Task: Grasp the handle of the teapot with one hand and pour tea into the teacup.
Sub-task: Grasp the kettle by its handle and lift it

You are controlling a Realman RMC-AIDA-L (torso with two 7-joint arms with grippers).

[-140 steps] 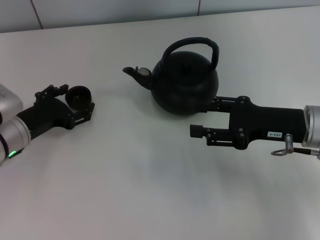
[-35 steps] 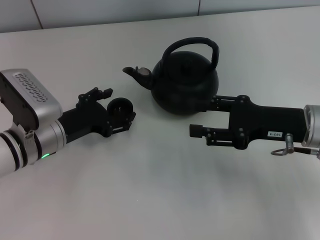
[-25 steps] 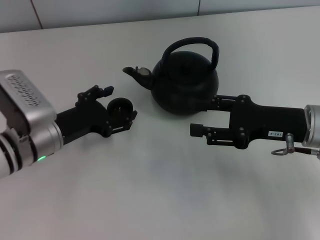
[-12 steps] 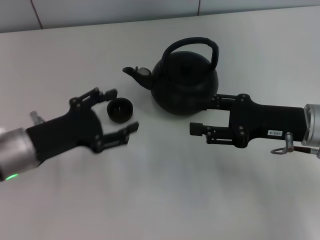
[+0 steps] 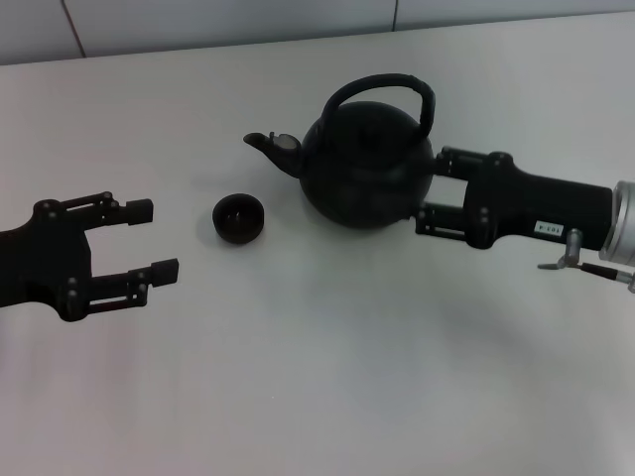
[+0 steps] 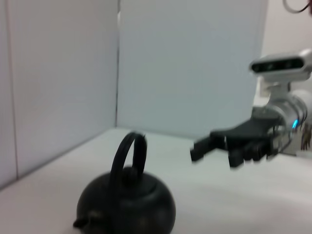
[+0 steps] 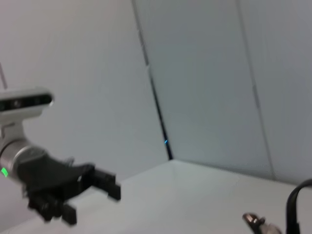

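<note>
Black on white pretty much everywhere: we've got the teapot (image 5: 365,166) sitting on the white table (image 5: 327,377), handle (image 5: 382,88) arching over its lid, spout aimed at the teacup (image 5: 239,217) just beside it. Cup's inside looks dark, can't tell if anything's in it. Our left gripper (image 5: 144,238) sits well off from the cup, jaws spread. Our right gripper (image 5: 429,188) hovers near the pot, clear of its side, released, nothing grasped. Pale wall panels behind
</note>
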